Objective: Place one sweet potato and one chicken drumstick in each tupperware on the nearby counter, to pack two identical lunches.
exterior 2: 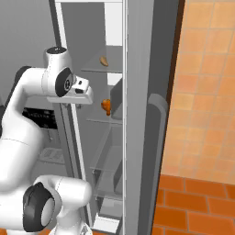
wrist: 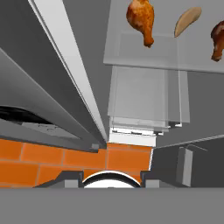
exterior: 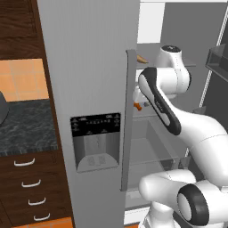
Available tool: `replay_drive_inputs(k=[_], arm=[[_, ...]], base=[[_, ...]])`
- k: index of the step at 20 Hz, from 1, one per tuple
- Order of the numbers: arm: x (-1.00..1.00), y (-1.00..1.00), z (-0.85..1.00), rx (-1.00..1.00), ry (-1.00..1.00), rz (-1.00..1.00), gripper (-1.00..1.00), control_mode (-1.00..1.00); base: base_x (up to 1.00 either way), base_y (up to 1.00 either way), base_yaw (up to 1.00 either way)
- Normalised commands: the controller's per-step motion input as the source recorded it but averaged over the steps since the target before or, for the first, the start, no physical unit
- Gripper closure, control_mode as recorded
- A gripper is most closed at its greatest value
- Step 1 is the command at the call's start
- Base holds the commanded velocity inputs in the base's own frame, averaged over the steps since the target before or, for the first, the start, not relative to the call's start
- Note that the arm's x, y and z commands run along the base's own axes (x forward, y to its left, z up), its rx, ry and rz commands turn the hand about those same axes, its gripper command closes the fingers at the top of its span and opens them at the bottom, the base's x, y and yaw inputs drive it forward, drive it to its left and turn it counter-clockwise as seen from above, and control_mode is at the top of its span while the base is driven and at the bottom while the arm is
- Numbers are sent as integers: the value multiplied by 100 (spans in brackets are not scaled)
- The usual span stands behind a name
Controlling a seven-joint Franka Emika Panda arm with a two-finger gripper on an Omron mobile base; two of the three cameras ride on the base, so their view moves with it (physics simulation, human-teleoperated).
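chicken drumstick (wrist: 141, 19) beside sweet potato (wrist: 187, 21) on fridge shelf (wrist: 144, 54).

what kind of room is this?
A kitchen, rendered. An open fridge with an ice dispenser, a dark stone counter over wooden drawers, and a chicken drumstick on a fridge shelf.

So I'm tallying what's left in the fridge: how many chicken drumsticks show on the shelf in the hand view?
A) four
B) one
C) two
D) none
C: one chicken drumstick lies left of the sweet potato on the shelf, and a second drumstick shows at the right edge.
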Motion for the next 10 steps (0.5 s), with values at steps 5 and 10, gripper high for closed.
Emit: replay_drive_inputs(k=[5, 10], arm=[[-19, -31, -31, 2, -8, -4, -100, -100], [0, -90, -26, 3, -1, -14, -100, -100]], base=[[0, 0, 0], [0, 0, 0]])
